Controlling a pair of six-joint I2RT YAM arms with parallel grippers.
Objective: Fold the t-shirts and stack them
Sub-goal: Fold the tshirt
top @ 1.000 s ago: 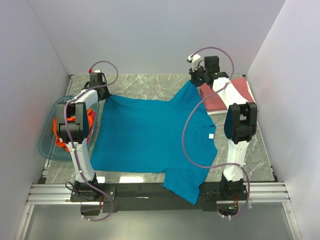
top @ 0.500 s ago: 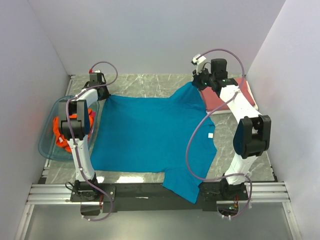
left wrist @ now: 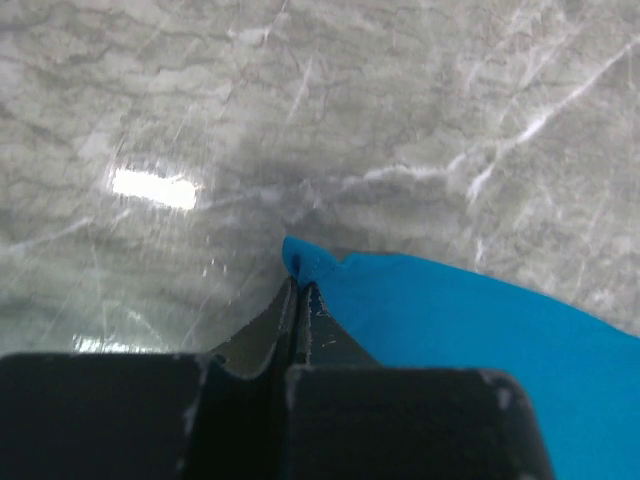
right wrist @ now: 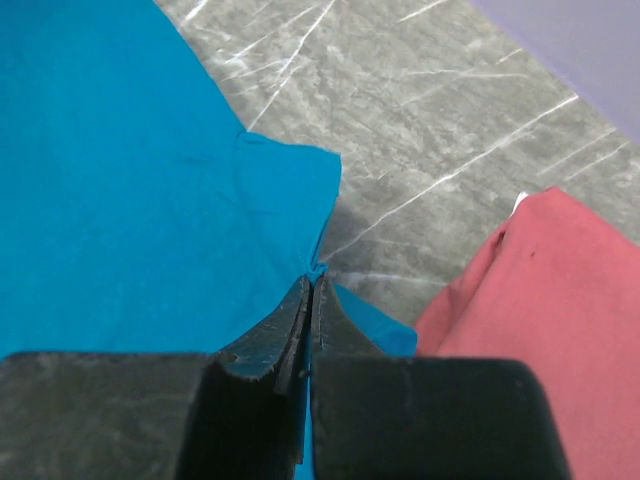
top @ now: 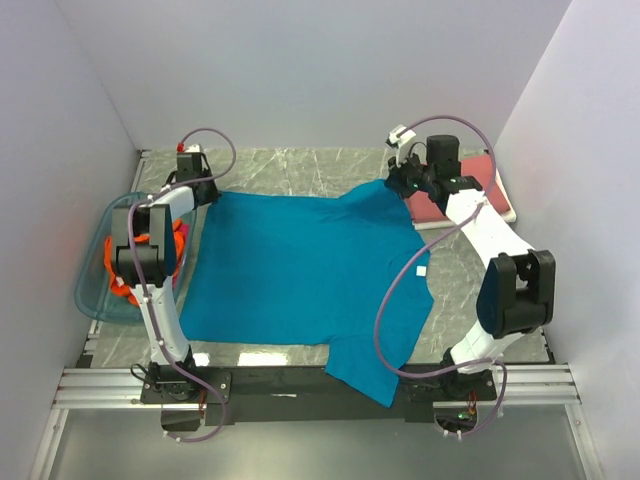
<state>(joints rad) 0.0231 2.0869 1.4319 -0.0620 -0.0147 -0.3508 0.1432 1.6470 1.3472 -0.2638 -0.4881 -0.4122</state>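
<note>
**A:** What does the left gripper point(left wrist: 298, 290) have?

**B:** Its fingers point(left wrist: 258, 342) are clamped on a corner of the teal t-shirt point(left wrist: 460, 325). The tip of that corner pokes out just past the fingertips. The rest of the cloth runs off to their right over the marble table point(left wrist: 400, 120).

**A:** And the right gripper point(right wrist: 311, 285)?

**B:** Also pinched tight, on an edge of the same shirt. Teal cloth spreads to the left of its fingers and ahead of them, and a small fold shows just to their right. The dusty red t-shirt point(right wrist: 540, 300) lies further right, near the fingertips but apart from them.

**A:** Are the pinched corners lifted off the table?

**B:** The right one is; I can't tell about the left one from either wrist view.

**A:** How does it look from above?

**B:** The teal shirt is spread out between the two grippers, which hold its two far corners. One sleeve reaches over the near edge of the table. The red shirt is folded and sits beyond the right fingers, toward the right wall. The orange t-shirt point(top: 122, 288) is bunched in the translucent blue tub point(top: 92, 300), to the outer side of the left fingers and nearer the arm's base than they are.
</note>
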